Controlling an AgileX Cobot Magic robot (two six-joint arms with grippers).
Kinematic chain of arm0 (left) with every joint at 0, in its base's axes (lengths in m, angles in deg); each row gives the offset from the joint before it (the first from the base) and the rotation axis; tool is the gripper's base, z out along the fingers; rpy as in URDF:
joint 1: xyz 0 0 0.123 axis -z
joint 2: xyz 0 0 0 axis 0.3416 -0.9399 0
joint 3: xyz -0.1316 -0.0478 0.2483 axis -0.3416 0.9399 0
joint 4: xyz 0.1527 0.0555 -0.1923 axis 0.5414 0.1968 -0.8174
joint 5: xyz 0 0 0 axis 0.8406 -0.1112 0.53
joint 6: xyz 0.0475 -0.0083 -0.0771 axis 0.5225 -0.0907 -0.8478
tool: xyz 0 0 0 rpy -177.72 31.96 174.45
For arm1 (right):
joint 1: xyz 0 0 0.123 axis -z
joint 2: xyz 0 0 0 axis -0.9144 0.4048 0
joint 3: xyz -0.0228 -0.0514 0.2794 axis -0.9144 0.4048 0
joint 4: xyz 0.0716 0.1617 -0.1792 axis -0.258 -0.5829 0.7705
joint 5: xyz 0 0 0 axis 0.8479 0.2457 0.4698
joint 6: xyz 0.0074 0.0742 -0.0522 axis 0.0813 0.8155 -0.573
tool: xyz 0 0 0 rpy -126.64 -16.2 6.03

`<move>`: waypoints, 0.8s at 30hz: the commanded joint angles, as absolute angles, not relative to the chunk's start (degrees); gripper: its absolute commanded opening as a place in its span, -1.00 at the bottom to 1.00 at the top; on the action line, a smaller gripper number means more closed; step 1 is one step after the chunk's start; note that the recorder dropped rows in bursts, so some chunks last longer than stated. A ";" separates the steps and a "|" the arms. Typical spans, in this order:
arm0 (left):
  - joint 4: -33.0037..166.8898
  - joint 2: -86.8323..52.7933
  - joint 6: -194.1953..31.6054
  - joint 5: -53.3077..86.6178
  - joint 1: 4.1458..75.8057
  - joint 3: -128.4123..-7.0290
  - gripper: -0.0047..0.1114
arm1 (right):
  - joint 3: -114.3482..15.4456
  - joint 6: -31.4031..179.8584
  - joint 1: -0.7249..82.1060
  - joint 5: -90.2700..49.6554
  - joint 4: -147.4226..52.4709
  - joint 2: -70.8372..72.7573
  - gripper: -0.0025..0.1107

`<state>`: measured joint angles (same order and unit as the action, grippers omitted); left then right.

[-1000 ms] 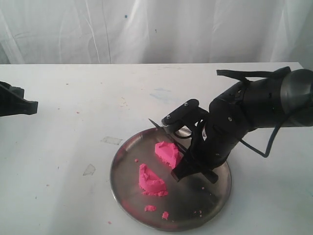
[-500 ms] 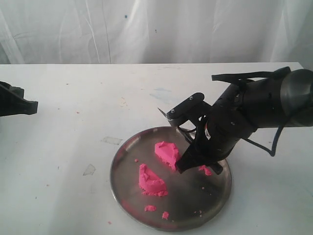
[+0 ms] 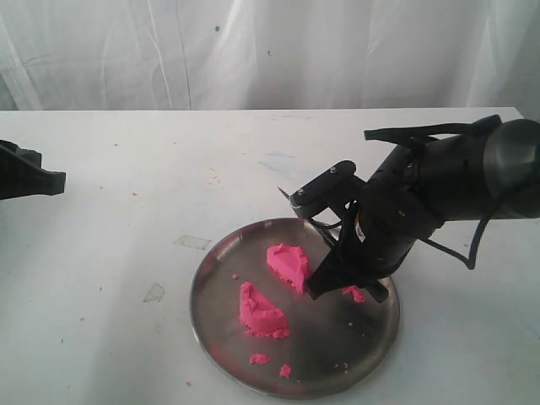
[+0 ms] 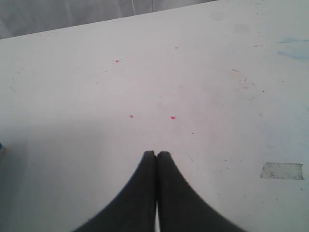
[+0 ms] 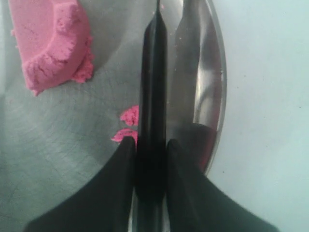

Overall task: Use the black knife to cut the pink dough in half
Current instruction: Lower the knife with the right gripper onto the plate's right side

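The pink dough lies in two wedge-shaped chunks on the round steel plate [image 3: 221, 337]: one chunk [image 3: 288, 263] near the plate's middle, the other chunk [image 3: 260, 312] nearer the front left. My right gripper [image 3: 346, 285] hovers over the plate just right of the first chunk, shut on the black knife [image 5: 153, 72]. The blade points away from the fingers, past the chunk [image 5: 50, 43] and along the plate rim [image 5: 219, 87]. My left gripper [image 4: 157, 153] is shut and holds nothing, over bare table at the far left [image 3: 25, 173].
Small pink crumbs lie on the plate [image 3: 259, 359] and beside the knife [image 5: 128, 116]. Two clear tape scraps [image 3: 192, 242] sit on the white table left of the plate. A white curtain hangs behind the table.
My right gripper has shifted slightly right with the knife, away from the dough chunks. A pink crumb now shows on the plate under it. The left arm has not moved.
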<state>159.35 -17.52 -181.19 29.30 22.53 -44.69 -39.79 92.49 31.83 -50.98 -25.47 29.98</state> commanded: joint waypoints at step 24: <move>159.68 -17.01 -181.29 29.26 22.38 -44.38 -0.92 | -39.88 93.33 31.85 -49.04 -25.17 35.01 -0.11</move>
